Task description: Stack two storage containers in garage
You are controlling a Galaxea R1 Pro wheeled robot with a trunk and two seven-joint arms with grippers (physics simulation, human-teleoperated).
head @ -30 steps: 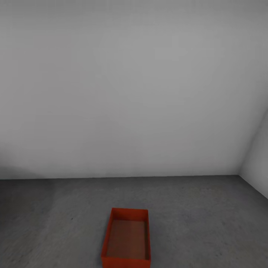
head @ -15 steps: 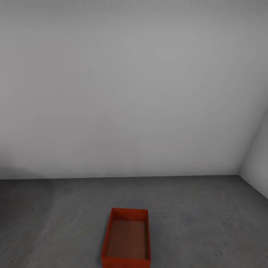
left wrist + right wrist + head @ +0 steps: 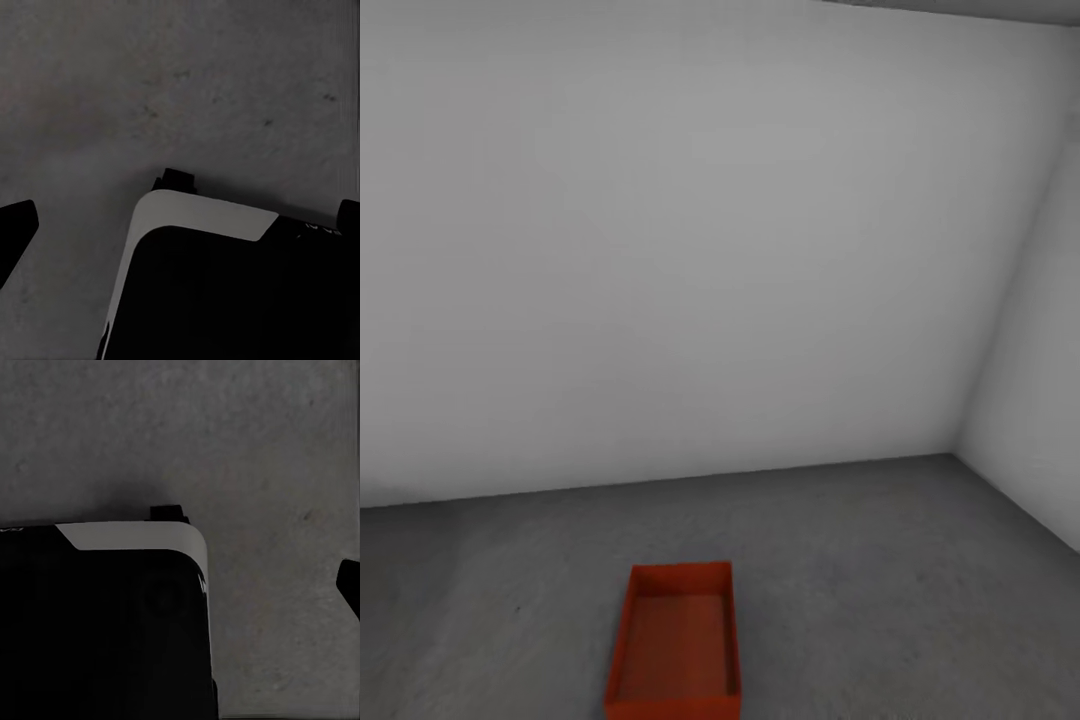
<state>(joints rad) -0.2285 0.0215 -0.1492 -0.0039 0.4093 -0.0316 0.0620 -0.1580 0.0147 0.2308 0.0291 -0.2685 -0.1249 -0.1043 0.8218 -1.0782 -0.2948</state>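
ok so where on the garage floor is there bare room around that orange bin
Bare concrete floor lies on both sides of the storage container and behind it, up to the back wall and the right wall. Nothing crowds it.

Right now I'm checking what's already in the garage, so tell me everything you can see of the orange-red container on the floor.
The storage container is an orange-red rectangular open-top bin with low straight walls and a flat bottom, plastic by its look and empty. It sits upright and flat on the dark grey concrete floor, its long side running away from the camera, some way out from the light grey wall. Its near end is cut off by the picture's lower edge. Nothing but the floor touches it.
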